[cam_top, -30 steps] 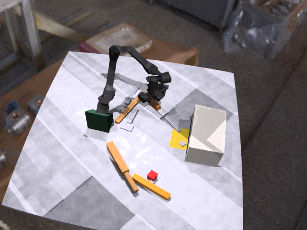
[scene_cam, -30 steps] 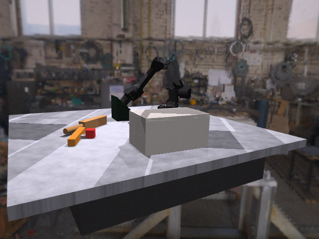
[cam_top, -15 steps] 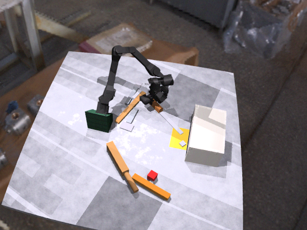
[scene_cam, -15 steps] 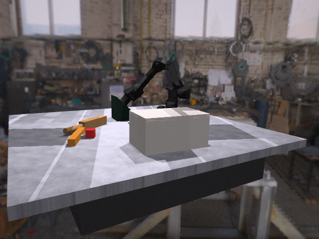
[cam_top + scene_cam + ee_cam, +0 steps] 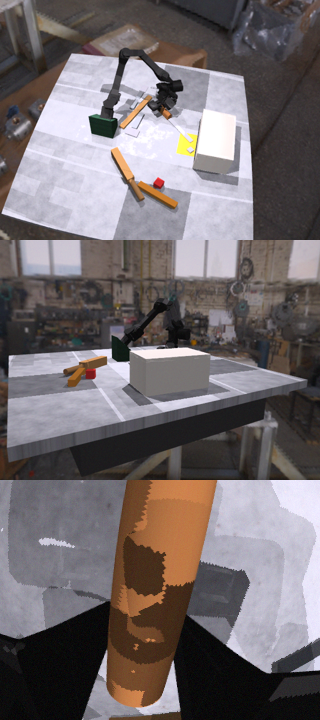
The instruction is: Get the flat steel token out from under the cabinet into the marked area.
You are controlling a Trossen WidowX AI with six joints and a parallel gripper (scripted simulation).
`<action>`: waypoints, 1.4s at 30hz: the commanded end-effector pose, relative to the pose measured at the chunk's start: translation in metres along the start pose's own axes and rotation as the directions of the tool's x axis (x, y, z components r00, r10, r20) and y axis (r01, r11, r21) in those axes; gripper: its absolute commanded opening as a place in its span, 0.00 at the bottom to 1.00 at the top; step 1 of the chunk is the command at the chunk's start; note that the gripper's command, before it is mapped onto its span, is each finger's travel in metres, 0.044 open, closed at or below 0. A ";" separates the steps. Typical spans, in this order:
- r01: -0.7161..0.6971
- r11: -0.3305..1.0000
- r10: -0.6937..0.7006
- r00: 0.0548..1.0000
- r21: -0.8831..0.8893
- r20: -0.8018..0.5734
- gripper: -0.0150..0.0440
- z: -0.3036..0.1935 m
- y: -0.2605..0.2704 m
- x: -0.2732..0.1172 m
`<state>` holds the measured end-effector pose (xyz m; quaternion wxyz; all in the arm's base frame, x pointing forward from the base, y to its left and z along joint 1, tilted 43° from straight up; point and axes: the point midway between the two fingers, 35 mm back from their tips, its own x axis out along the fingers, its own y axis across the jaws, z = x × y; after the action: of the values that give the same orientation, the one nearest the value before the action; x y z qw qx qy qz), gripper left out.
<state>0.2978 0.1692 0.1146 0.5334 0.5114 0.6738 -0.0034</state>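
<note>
"Where is the token sitting?" the first is asking.

"The steel token point(image 5: 190, 149) is lying in the yellow area point(image 5: 183, 145), out in front of the pale cabinet point(image 5: 217, 136) point(image 5: 177, 373) and near its face," the second is answering.

"And the pincer point(image 5: 161, 106) point(image 5: 169, 345) point(image 5: 144, 615)?"

"It is gripping the round orange handle point(image 5: 165, 113) point(image 5: 155, 580) of a tool. The thin blade point(image 5: 179, 129) is slanting toward the cabinet, its tip showing over the yellow area, near the token but apart from it. Whether the tip is touching the tabletop point(image 5: 85, 165) point(image 5: 64, 407), nobody is able to tell."

"What else is lying about?"

"A red cube point(image 5: 158, 183) point(image 5: 90, 373) is sitting beside an orange bar point(image 5: 157, 195) point(image 5: 76, 377), and a wooden paddle point(image 5: 122, 165) point(image 5: 94, 362) is lying near that bar. Another orange bar point(image 5: 135, 112) is resting between the pincer and the green block point(image 5: 103, 127) point(image 5: 118, 353) under the arm."
</note>
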 end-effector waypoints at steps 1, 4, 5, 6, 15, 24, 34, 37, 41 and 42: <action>0.000 1.000 0.000 1.000 0.000 0.000 0.34 0.000 0.000 0.000; 0.000 1.000 0.000 1.000 0.000 0.000 0.48 0.000 0.000 0.000; 0.000 1.000 0.000 1.000 0.000 0.000 0.52 0.000 0.000 0.000; 0.000 1.000 0.000 1.000 0.000 0.000 0.57 0.000 0.000 0.000; -0.006 1.000 0.006 1.000 0.000 0.003 0.71 0.000 0.000 0.000; -0.006 1.000 0.006 1.000 -0.003 0.003 0.71 0.000 0.000 0.000; -0.008 1.000 0.008 1.000 -0.009 0.002 0.52 0.000 0.001 0.001; -0.008 1.000 0.008 1.000 -0.009 0.002 0.49 0.000 0.001 0.001; -0.008 1.000 0.008 1.000 -0.009 0.002 0.44 0.000 0.001 0.001; -0.008 1.000 0.008 1.000 -0.009 0.002 0.43 0.000 0.001 0.001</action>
<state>0.2981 0.1704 0.1140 0.5354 0.5117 0.6719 -0.0005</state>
